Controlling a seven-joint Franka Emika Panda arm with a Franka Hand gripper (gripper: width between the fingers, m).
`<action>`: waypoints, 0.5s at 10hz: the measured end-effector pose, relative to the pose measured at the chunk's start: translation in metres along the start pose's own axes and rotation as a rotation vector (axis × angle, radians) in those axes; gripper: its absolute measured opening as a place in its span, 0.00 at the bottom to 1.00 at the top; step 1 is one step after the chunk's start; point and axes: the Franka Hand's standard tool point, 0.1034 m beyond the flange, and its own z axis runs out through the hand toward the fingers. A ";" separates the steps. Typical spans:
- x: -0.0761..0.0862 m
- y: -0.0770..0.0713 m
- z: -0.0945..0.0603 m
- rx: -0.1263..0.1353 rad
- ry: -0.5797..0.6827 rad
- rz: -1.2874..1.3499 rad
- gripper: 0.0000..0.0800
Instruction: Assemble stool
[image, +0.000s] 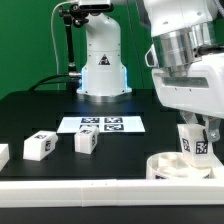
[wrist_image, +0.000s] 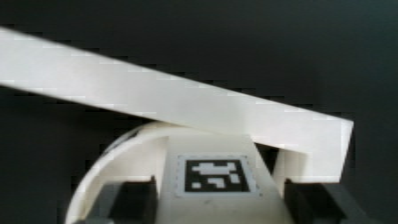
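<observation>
Lying along the table's near edge, a long white rail (image: 90, 195) is filling the foreground of the exterior view. Just behind it, by the near corner on the exterior view's right, the round white seat (image: 168, 167) is resting flat on the black table (image: 40, 108).

The gripper (image: 197, 135) is hanging directly above the seat. Its jaws are drawn in on a blocky white leg (image: 198, 146) and are pinching it by two opposite sides. The leg is standing upright over the seat's top with its tag facing outward; whether it is touching the disc is unclear. In the wrist view the fingers (wrist_image: 125, 200) are flanking the leg, with the seat's curved rim showing beneath and the rail crossing just beyond it.

Toward the exterior view's left, well apart from the gripper, a loose leg (image: 40, 146) and a second loose leg (image: 87, 141) are sitting near the near edge. A third is being cut off by the frame. The marker board (image: 100, 124) is lying flat mid-table, between them and the robot's base (image: 102, 70) at the far edge.
</observation>
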 end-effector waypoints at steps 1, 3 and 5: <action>-0.001 0.000 0.000 0.005 -0.009 0.094 0.43; -0.002 -0.001 0.000 0.011 -0.024 0.244 0.43; -0.004 -0.002 0.000 0.013 -0.035 0.344 0.43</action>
